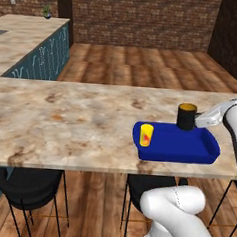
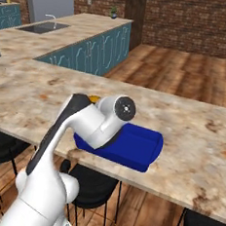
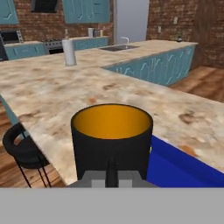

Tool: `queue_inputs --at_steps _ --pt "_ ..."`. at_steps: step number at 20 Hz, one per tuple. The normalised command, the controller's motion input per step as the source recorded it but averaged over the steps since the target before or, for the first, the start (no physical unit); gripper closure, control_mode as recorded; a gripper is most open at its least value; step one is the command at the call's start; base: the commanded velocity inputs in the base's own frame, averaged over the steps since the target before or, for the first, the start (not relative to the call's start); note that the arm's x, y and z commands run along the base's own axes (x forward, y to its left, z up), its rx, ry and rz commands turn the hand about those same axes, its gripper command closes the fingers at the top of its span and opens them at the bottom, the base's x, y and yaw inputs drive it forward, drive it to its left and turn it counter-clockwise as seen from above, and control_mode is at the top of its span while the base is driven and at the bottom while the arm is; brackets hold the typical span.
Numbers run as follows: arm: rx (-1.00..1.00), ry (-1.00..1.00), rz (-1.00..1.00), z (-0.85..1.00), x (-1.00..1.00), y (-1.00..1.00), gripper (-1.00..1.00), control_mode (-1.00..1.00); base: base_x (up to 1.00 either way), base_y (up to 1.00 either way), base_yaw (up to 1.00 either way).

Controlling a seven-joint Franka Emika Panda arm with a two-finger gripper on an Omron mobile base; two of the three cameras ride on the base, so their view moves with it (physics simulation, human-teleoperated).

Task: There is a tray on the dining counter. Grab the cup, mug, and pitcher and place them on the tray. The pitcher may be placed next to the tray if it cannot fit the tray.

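Observation:
The bright blue tray (image 1: 188, 150) lies on the marbled dining counter (image 1: 65, 122) near its front edge. The small yellow cup (image 1: 146, 135) stands upright in the tray's left end. The black mug (image 1: 187, 117) with its orange inside is upright at the tray's far right corner. My gripper (image 1: 197, 119) reaches in from the right and is shut on the mug. In the hand view the mug (image 3: 111, 140) sits directly in front of my gripper (image 3: 111, 174), with the tray (image 3: 183, 168) behind it to the right. I cannot tell whether the mug rests on the tray or hangs over it. The pitcher is out of view.
Black bar stools (image 1: 28, 184) stand under the counter's front edge. A second counter with teal cabinets and a sink (image 2: 45, 27) runs along the left. A grey-white cylinder (image 3: 68, 51) stands far off on the counter. My own arm (image 2: 92, 120) covers the left part of the tray in the right base view.

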Motion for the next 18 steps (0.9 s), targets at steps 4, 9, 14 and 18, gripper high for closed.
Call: queue_inputs --at_steps 4,9,14,18 --pt "0.00 0.01 0.13 -0.32 0.42 -0.02 1.00 -1.00 0.00 0.00 0.00" --pt "0.00 0.04 0.12 -0.41 0.35 -0.01 1.00 -1.00 0.00 0.00 0.00" --pt "0.00 0.10 0.11 -0.43 0.18 0.00 1.00 -1.00 0.00 0.00 0.00" --pt "0.00 0.08 0.08 -0.47 0.15 0.00 1.00 -1.00 0.00 0.00 0.00"
